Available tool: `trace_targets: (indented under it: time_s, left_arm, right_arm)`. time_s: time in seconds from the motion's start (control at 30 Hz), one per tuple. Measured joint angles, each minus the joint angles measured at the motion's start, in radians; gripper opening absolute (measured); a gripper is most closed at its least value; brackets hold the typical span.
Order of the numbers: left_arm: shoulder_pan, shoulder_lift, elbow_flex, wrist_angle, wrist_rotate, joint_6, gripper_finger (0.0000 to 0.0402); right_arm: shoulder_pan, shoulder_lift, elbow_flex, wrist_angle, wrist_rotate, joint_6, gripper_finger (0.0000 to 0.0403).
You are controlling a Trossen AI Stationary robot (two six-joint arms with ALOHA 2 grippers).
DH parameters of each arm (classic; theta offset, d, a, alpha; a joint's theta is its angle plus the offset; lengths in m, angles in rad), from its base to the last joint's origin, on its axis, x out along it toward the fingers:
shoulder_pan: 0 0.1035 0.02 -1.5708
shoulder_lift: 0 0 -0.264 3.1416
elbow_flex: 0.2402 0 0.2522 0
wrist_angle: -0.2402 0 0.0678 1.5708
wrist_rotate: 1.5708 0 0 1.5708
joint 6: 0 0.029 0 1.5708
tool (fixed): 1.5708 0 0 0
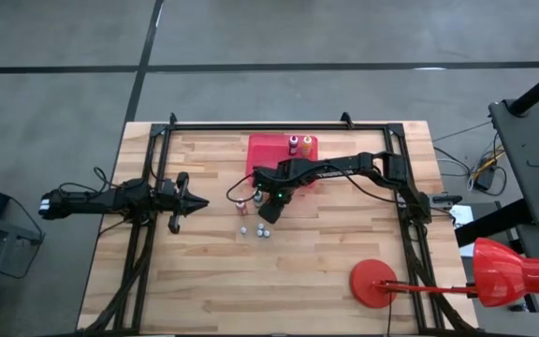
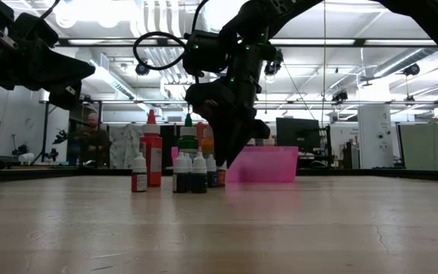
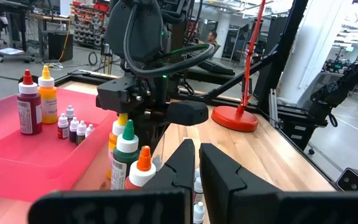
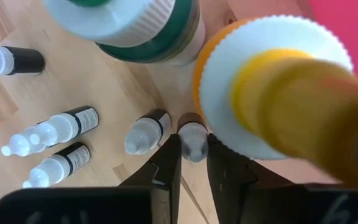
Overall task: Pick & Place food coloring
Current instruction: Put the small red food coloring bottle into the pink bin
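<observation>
Several food coloring bottles stand on the wooden table in front of the red tray (image 1: 274,150). The taller ones are a red one (image 2: 151,152), a green-capped one (image 4: 129,25) and a yellow-capped orange one (image 4: 272,81). Small whitish-capped ones (image 4: 61,127) stand beside them. My right gripper (image 4: 193,163) points down among them and is shut on one small bottle (image 4: 193,138). It also shows in the high view (image 1: 268,210). My left gripper (image 1: 195,201) is shut and empty, hovering to the left of the group. My right gripper pinches a small brown-bodied bottle by its whitish cap (image 4: 193,146) between the two fingertips. The fingers come from above, pointing down. The bottle stays upright next to the yellow-capped bottle. I cannot tell whether its base is on the table.
The red tray holds two taller bottles (image 1: 299,143) and several small ones (image 3: 73,127). A red round stand base (image 1: 374,281) sits at the near right. Black frame rails run along the table's left, right and far sides. A person (image 2: 91,137) stands far behind the table.
</observation>
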Motion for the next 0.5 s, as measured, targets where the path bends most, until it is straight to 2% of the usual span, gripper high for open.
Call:
trace_targets:
  time_s: [0.37,0.5]
  left_arm:
    - [0.000,0.000,0.000,0.000,0.000,0.000,0.0000]
    - [0.000,0.000,0.000,0.000,0.000,0.000,0.0000]
  right_arm:
    - [0.005,-0.006,0.000,-0.036,0.001,-0.004,0.0055]
    - [0.011,-0.013,0.000,-0.078,0.034,-0.014,0.0054]
